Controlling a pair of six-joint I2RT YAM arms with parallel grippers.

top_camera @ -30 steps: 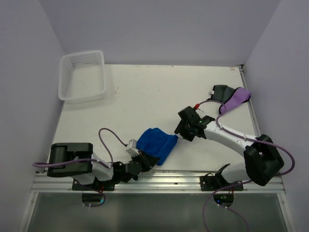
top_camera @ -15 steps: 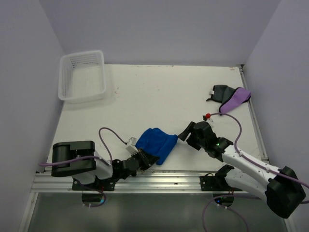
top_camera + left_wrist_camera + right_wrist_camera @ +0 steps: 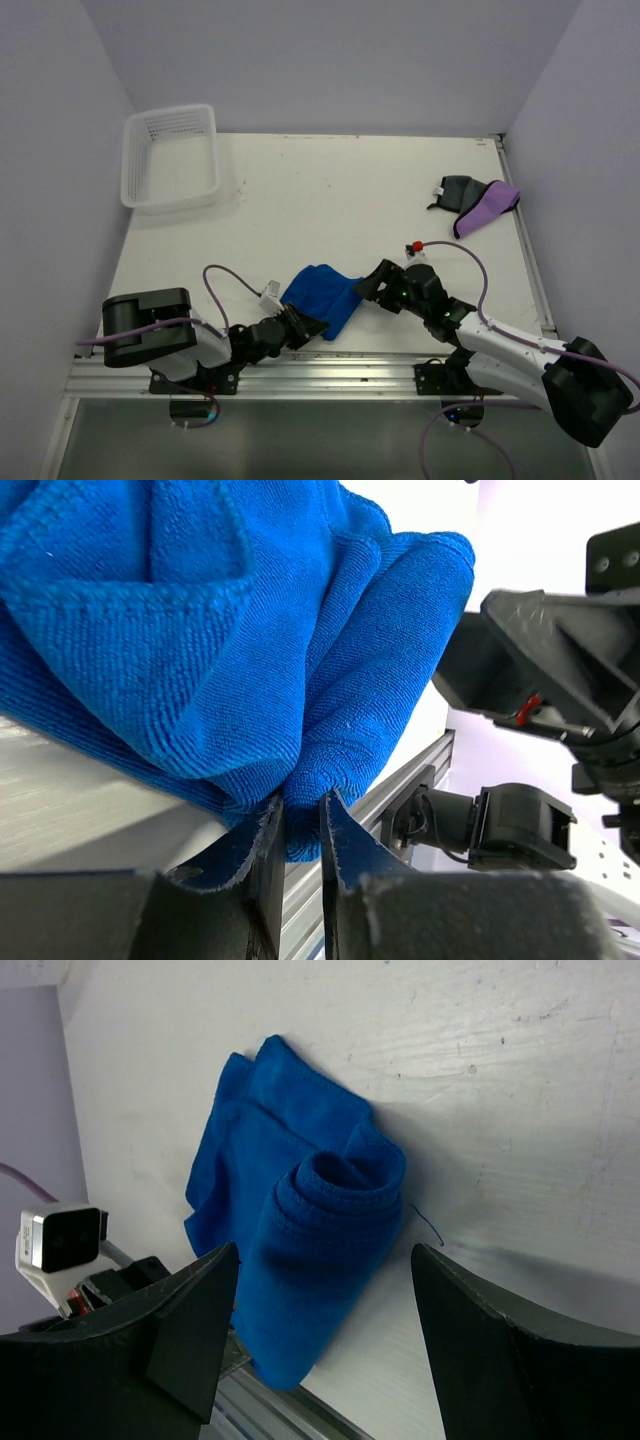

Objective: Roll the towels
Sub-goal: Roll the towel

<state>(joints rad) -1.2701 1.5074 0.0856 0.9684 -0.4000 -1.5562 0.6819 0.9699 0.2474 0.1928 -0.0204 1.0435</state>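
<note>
The white worktop (image 3: 300, 190) carried a mesh basket (image 3: 170, 200) at its far left corner. The blue towel (image 3: 322, 296), partly rolled, lay near the front edge. The purple towel (image 3: 487, 208) and grey towel (image 3: 455, 190) lay touching at far right. The left gripper (image 3: 300, 810) was pinched on the blue towel's near edge. The right gripper (image 3: 325, 1255) stood wide apart by its rolled end, holding nothing.

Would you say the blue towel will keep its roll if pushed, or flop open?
Probably floppy: the blue towel is soft terry, bunched in loose folds. Its rolled end looks slack, so a push would likely unroll or drag it. It seems light; the left jaws pinch just one edge.
</note>
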